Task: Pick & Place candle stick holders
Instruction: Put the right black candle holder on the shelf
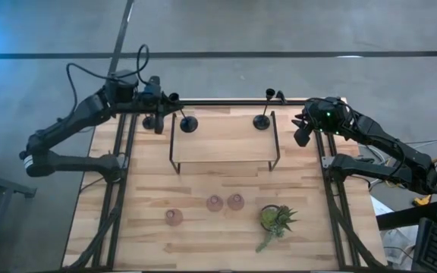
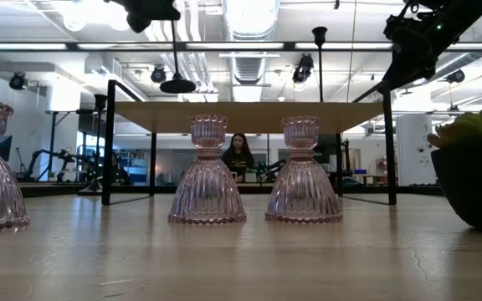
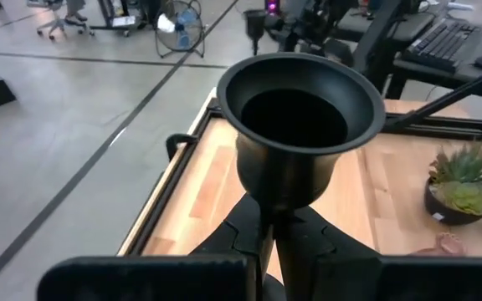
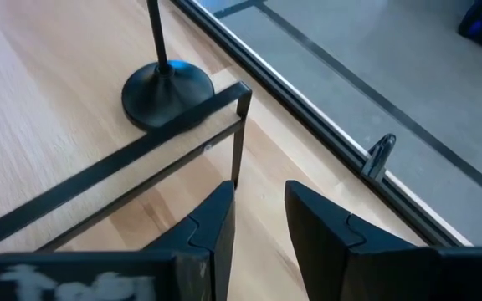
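Note:
One black candle stick holder (image 2: 175,58) hangs over the left end of a wood-topped black-framed riser (image 1: 222,144), and my left gripper (image 3: 270,216) is shut on it. Its cup top (image 3: 295,109) fills the left wrist view. A second black holder (image 1: 262,120) stands on its disc base at the riser's far right corner. Another black holder (image 2: 99,104) shows beyond the riser's left leg. Three pink glass holders (image 1: 174,217) (image 1: 215,202) (image 1: 236,202) stand on the table's near half. My right gripper (image 4: 258,201) hovers open by the riser's right end, empty. My left gripper pinches the holder's thin stem (image 3: 268,219) between its two fingers, just below the cup top. The fingers come nearly level from the table's far left corner and lie across the stem. The holder hangs upright, its disc base (image 2: 177,85) clear above the riser's top.
A green spiky potted plant (image 1: 275,220) sits near the table's front right. The riser's corner leg (image 4: 239,134) stands just ahead of my right fingers. Black rails (image 1: 120,174) run along the table's sides. A person (image 2: 238,155) sits in the room beyond the table.

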`<act>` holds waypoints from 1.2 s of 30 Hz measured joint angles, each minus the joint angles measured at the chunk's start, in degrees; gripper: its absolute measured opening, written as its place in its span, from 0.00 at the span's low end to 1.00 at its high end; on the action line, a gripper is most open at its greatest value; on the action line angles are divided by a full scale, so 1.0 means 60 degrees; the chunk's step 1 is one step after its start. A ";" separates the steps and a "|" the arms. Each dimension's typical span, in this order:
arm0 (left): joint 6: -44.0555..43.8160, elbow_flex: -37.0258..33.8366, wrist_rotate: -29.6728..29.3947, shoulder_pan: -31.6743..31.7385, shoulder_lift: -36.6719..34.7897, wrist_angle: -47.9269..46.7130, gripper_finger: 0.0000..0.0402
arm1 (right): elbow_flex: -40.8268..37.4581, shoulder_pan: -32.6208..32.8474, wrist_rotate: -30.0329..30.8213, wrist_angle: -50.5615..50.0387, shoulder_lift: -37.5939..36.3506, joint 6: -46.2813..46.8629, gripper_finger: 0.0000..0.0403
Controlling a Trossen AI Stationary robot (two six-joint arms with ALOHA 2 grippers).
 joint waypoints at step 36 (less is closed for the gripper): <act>-0.0316 -0.0630 -0.0473 0.0880 0.1135 0.0437 0.05 | 0.0000 0.0000 0.0000 -0.0041 0.0007 -0.0004 0.22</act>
